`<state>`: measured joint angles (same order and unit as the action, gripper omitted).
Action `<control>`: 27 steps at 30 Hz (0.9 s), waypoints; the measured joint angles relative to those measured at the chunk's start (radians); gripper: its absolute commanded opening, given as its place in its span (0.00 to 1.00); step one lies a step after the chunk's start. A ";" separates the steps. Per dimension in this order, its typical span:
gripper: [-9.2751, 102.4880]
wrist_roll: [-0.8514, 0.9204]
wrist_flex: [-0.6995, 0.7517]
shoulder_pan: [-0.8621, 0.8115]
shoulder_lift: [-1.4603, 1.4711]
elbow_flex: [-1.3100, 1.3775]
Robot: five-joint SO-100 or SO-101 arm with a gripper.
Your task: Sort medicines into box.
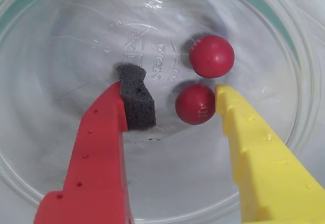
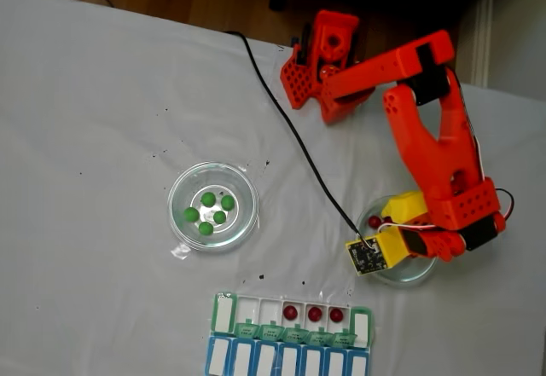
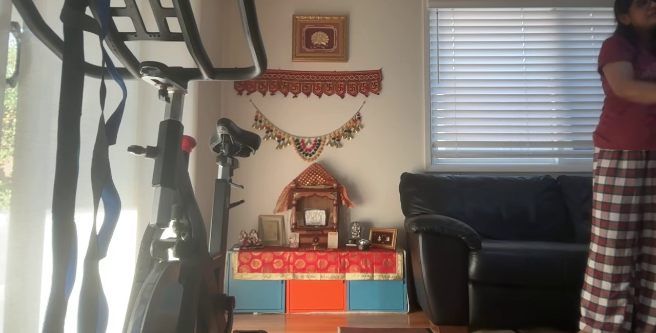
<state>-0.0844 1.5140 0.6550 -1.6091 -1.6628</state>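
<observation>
My gripper is open inside a clear glass dish, its red finger with a dark foam pad on the left and its yellow finger on the right. One dark red pill lies between the fingers, touching the yellow tip. A second red pill lies just beyond. In the fixed view the gripper is down in the right dish, where one red pill shows. The box at the bottom holds three red pills in neighbouring compartments. Several green pills sit in the left dish.
The arm's base stands at the table's far edge, with a black cable running across the white cloth to the gripper. The other view shows a room with an exercise bike, a sofa and a person at the right.
</observation>
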 measured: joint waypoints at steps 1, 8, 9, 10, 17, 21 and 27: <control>0.29 0.000 0.008 0.002 0.000 0.002; 0.29 0.000 0.071 0.006 0.000 0.041; 0.29 0.000 0.078 0.006 0.000 0.044; 0.29 0.000 0.086 0.006 0.000 0.048; 0.28 -0.012 0.095 0.028 0.000 0.049; 0.28 -0.023 0.100 0.040 0.000 0.049; 0.28 -0.029 0.100 0.049 0.008 0.049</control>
<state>-0.1135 1.6137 0.7041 -1.6015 -1.6137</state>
